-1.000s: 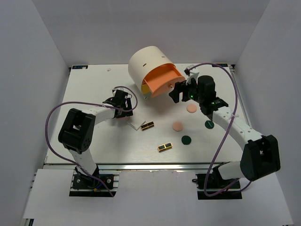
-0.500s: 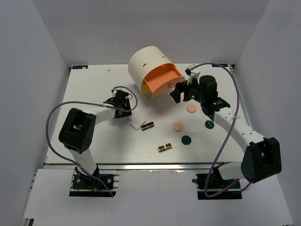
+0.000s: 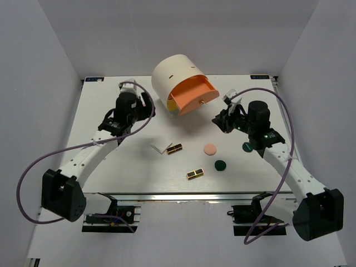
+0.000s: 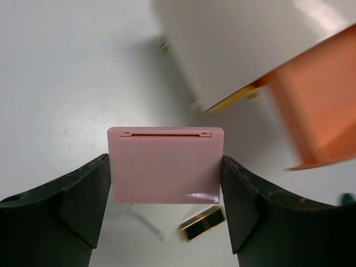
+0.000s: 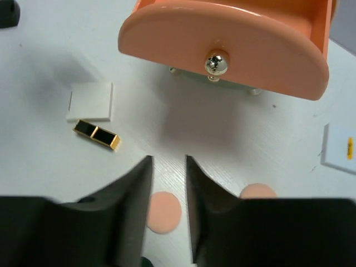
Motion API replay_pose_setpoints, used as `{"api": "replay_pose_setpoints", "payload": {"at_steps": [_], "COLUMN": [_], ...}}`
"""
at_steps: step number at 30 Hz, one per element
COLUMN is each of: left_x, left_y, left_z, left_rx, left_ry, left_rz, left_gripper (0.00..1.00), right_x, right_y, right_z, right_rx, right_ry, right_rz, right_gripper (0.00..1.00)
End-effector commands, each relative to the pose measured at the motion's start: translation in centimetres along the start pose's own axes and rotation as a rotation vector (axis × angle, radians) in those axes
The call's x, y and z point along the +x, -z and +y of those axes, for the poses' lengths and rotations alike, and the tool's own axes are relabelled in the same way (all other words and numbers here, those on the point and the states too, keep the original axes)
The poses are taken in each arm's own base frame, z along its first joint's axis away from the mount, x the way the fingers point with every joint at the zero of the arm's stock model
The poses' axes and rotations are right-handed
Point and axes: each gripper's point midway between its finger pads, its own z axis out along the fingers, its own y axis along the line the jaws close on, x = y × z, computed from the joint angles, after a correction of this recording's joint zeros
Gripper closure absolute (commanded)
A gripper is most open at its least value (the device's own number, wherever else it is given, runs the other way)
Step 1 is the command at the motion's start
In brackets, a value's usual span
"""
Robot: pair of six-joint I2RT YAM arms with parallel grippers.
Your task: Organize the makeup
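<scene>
My left gripper (image 3: 139,108) hangs in the air left of the cylinder, shut on the pink square pad (image 4: 166,164), which sits level between both fingers (image 4: 83,200). On the table below lie a white angled card (image 3: 159,148), two black-and-gold palettes (image 3: 174,148) (image 3: 194,173), a peach disc (image 3: 209,149) and two dark green discs (image 3: 220,165) (image 3: 247,147). My right gripper (image 3: 221,119) hovers in front of the drawer; its jaws (image 5: 168,161) stand a narrow gap apart with nothing between them. A second peach disc (image 5: 257,192) shows just past its right finger.
The big cream cylinder (image 3: 175,75) stands at the back centre with its orange drawer (image 3: 192,94) pulled open toward the right arm; the drawer's knob (image 5: 216,63) faces my right gripper. A white label (image 5: 339,147) lies on the table to the right.
My left arm has lifted the pink pad off the table and carried it back toward the cylinder. The right gripper's jaws have narrowed from wide, and it has shifted over the far peach disc.
</scene>
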Motion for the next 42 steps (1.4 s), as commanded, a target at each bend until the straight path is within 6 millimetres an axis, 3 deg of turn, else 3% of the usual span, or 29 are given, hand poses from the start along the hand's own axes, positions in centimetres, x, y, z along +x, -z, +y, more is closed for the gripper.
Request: {"api": "replay_pose_setpoints", "payload": {"at_steps": [1, 2, 3, 4, 5, 6, 7, 8, 9, 10, 11, 12, 13, 15, 16, 17, 18, 19, 22, 28, 35, 36, 38, 39, 42], "left_x": [-6.8, -7.7, -10.5, -10.0, -10.6, -13.6, -12.4, -12.4, -14.8, -12.8, -12.6, -13.8, -12.4, -11.0, -12.6, -11.0, -10.0, -10.7, -8.1, -5.8, -5.9, -6.0, -5.6, -5.6, -5.6], "left_y": [2.6, 2.7, 3.7, 2.2, 2.0, 2.8, 0.9, 0.5, 1.2, -0.9, -1.0, -0.4, -2.1, -2.1, -1.4, -2.2, -2.1, -1.7, -1.9, -2.3, -3.2, -3.1, -3.4, -3.5, -3.4], "left_z": [-6.4, -7.4, -9.3, -9.7, -10.6, -12.0, -12.1, -13.0, -14.4, -14.3, -15.4, -16.3, -16.8, -18.2, -19.1, -19.8, -19.6, -20.0, -20.3, -19.6, -18.6, -18.6, -18.6, -18.7, -18.9], "left_rx": [0.250, 0.278, 0.325, 0.303, 0.303, 0.314, 0.271, 0.261, 0.277, 0.223, 0.221, 0.210, 0.181, 0.146, 0.147, 0.122, 0.088, 0.080, 0.044, -0.030, -0.089, -0.092, -0.095, -0.093, -0.086], "left_ry": [-0.020, -0.024, -0.008, -0.003, 0.030, 0.057, 0.065, 0.082, 0.153, 0.164, 0.202, 0.216, 0.216, 0.228, 0.250, 0.262, 0.256, 0.275, 0.287, 0.256, 0.246, 0.249, 0.247, 0.249, 0.252], "left_rz": [-0.166, -0.174, -0.216, -0.169, -0.162, -0.212, -0.152, -0.136, -0.165, -0.088, -0.063, -0.063, -0.024, 0.024, -0.010, 0.025, 0.060, 0.040, 0.093, 0.111, 0.077, 0.073, 0.084, 0.087, 0.088], "left_gripper": [1.00, 1.00, 1.00, 1.00, 1.00, 1.00, 1.00, 1.00, 1.00, 1.00, 1.00, 1.00, 1.00, 1.00, 1.00, 1.00, 1.00, 1.00, 1.00, 1.00, 0.82, 0.72, 0.64, 0.53, 0.35], "right_x": [-0.2, 0.6, 0.8, 0.8, 1.0, 1.1, 1.1, 1.2, 1.1, 1.1, 1.2, 1.3, 1.2, 0.7, 0.7, 0.7, 0.8, 0.9, 1.1, 1.3, 1.1, 1.1, 1.2, 1.2, 1.1], "right_y": [1.0, 1.4, 1.5, 1.6, 1.7, 1.7, 1.7, 1.6, 1.6, 1.6, 1.6, 1.6, 1.6, 1.6, 1.7, 1.7, 1.7, 1.8, 1.9, 1.9, 1.9, 1.9, 1.9, 1.9, 1.9], "right_z": [1.4, 2.0, 2.2, 2.3, 2.3, 2.2, 2.2, 2.0, 1.8, 1.7, 1.7, 1.5, 1.4, 1.0, 0.9, 0.8, 0.6, 0.5, 0.5, 0.6, 0.7, 0.7, 0.7, 0.7, 0.8], "right_rx": [-0.099, -0.114, -0.122, -0.124, -0.122, -0.114, -0.108, -0.101, -0.089, -0.085, -0.080, -0.072, -0.066, -0.046, -0.040, -0.033, -0.025, -0.018, -0.013, -0.014, -0.022, -0.023, -0.023, -0.023, -0.029], "right_ry": [0.071, 0.061, 0.059, 0.059, 0.055, 0.051, 0.043, 0.037, 0.038, 0.033, 0.028, 0.025, 0.020, 0.029, 0.026, 0.022, 0.018, 0.015, 0.001, -0.015, -0.016, -0.017, -0.016, -0.018, -0.010], "right_rz": [-0.034, -0.016, -0.015, -0.019, -0.017, -0.016, -0.013, -0.013, -0.015, -0.012, -0.011, -0.008, -0.008, -0.030, -0.031, -0.031, -0.028, -0.029, -0.027, -0.024, -0.033, -0.034, -0.033, -0.033, -0.036], "right_gripper": [0.70, 0.80, 0.85, 0.87, 0.87, 0.86, 0.86, 0.85, 0.85, 0.84, 0.84, 0.84, 0.83, 0.82, 0.80, 0.80, 0.79, 0.78, 0.77, 0.76, 0.76, 0.76, 0.75, 0.74, 0.72]}}
